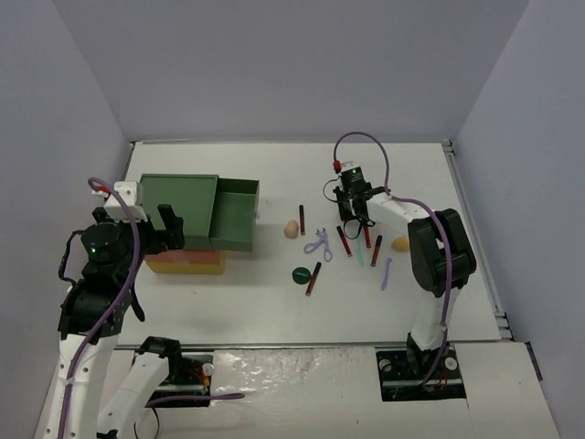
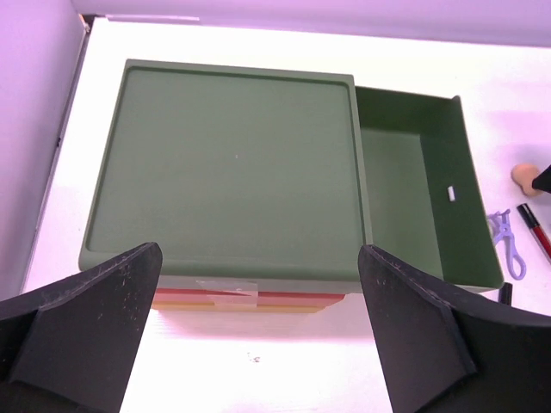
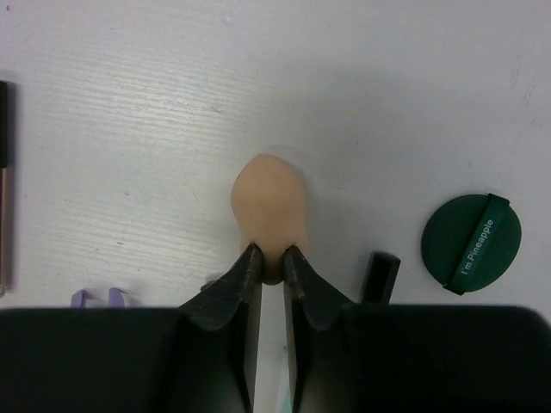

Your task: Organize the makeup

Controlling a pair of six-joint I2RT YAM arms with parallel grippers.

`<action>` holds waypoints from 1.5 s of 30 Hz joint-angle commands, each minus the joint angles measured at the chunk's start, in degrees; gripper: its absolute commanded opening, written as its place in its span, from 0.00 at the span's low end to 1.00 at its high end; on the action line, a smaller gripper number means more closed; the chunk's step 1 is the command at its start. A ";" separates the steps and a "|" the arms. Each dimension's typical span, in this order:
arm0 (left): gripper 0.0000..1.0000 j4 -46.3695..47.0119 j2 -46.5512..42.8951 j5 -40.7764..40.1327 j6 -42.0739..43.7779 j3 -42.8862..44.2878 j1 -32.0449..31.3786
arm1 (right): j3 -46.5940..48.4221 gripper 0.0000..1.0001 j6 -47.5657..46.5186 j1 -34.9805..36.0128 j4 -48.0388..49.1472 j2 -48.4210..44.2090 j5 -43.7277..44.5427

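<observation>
On the table (image 1: 457,302) right of the drawer box (image 1: 174,197): makeup (image 1: 313,278) all loose, open green drawer (image 2: 413,198) holds none | right claw (image 3: 270,258) apparently pinching peach sponge (image 3: 269,202) by its end, low on the table | left claw (image 2: 258,258) spread wide above the drawer box | sorting judged barely begun

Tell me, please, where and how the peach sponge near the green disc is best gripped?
Grip the peach sponge across its widest middle, coming straight down with one claw finger on each long side. It lies flat on the table, its narrower tip pointing towards the right claw, so the tapered end would probably slip while the soft belly should hold.
</observation>
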 commanded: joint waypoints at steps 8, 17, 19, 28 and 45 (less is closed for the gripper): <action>0.97 9.52 -5.55 -1.10 1.07 -0.67 -0.25 | 3.44 0.00 1.07 4.31 3.02 -16.40 -0.44; 0.97 16.68 -8.68 -4.07 1.83 -6.81 -0.25 | 12.38 0.00 4.56 19.20 4.67 -22.59 -4.25; 0.97 16.82 -9.73 -4.43 1.82 -7.86 -0.25 | 14.18 0.00 5.40 21.90 6.67 -21.66 -5.56; 0.97 17.28 -13.72 -4.68 1.77 -10.55 -0.25 | 20.49 0.14 6.42 28.23 8.43 -13.06 -9.40; 0.97 16.78 -13.63 -4.34 1.55 -11.32 -0.25 | 13.54 0.66 4.41 23.73 7.04 -18.78 -0.60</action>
